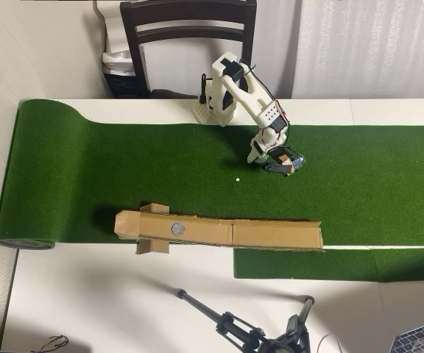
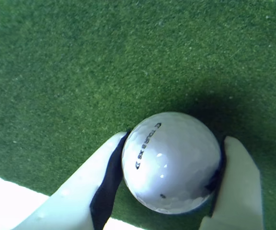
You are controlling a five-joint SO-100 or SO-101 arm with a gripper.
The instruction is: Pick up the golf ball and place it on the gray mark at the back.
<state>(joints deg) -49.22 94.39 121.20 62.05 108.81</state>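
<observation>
The tool (image 2: 171,191) is clenched on the golf ball (image 2: 171,160). In the wrist view, one dark-padded finger (image 2: 110,175) presses the ball's left side and the other finger (image 2: 236,182) its right side. A dark printed logo shows on the ball's upper left. The ball casts a shadow on the green turf mat (image 2: 80,72) behind it; whether the ball touches the turf cannot be determined.

In the overhead view, the white arm (image 1: 245,92) reaches from its base at the far edge of the turf mat (image 1: 65,169) toward the mat's middle. The tool (image 1: 280,163) is at the arm's end; the ball is not discernible there.

The gray mark (image 1: 177,229) is a round disc set in the left part of a long brown cardboard channel (image 1: 271,235), which lies along the near edge of the mat. The mark is well apart from the tool, to the lower left in this view. Open turf lies between them, carrying only a tiny white dot (image 1: 237,179) just left of the tool.

Surroundings: a dark chair (image 1: 188,29) stands behind the white tabletop (image 1: 109,294). A black tripod (image 1: 249,331) lies on the tabletop near the bottom edge. The mat's left end is rolled up.
</observation>
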